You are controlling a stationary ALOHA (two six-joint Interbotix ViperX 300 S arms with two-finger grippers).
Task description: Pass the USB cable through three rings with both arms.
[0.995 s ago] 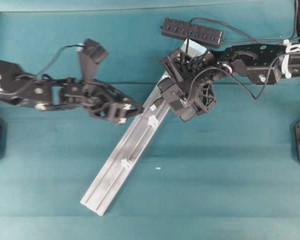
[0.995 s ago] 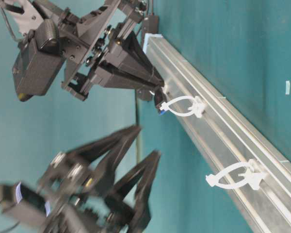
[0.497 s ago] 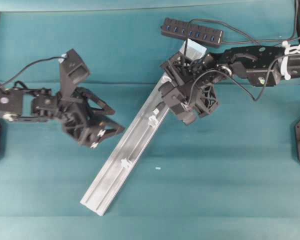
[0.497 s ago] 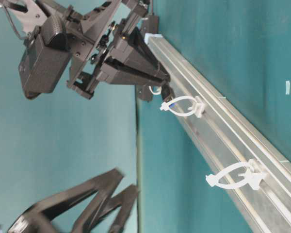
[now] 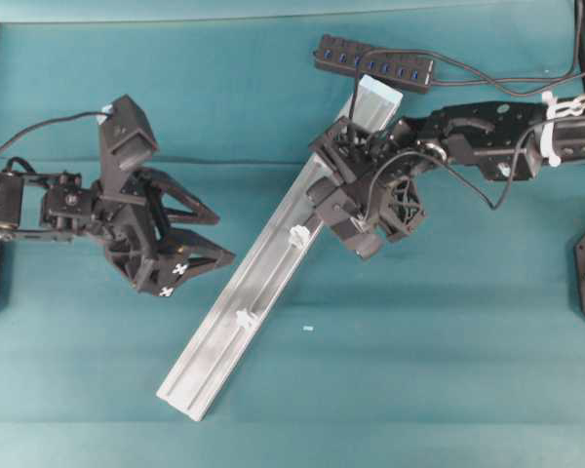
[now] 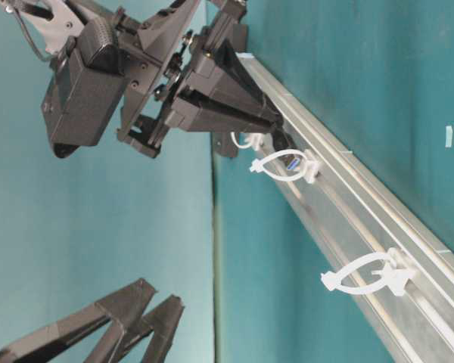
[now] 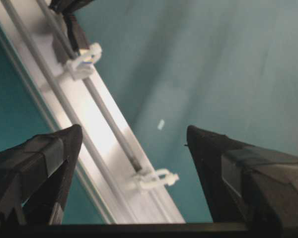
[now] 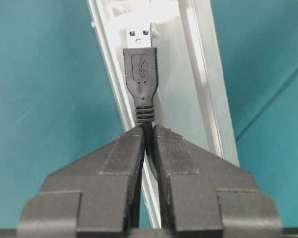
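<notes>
Now the plug (image 8: 140,64) of the USB cable (image 8: 147,130) is just poking into the middle ring (image 6: 284,165) on the silver rail (image 5: 244,302). I think it could snag on the ring's edge and bend away if I push crooked. My right gripper (image 8: 148,136) pinches the cord tight right behind the plug. My left gripper (image 7: 134,148) is wide open, holding nothing, off to the rail's side.
</notes>
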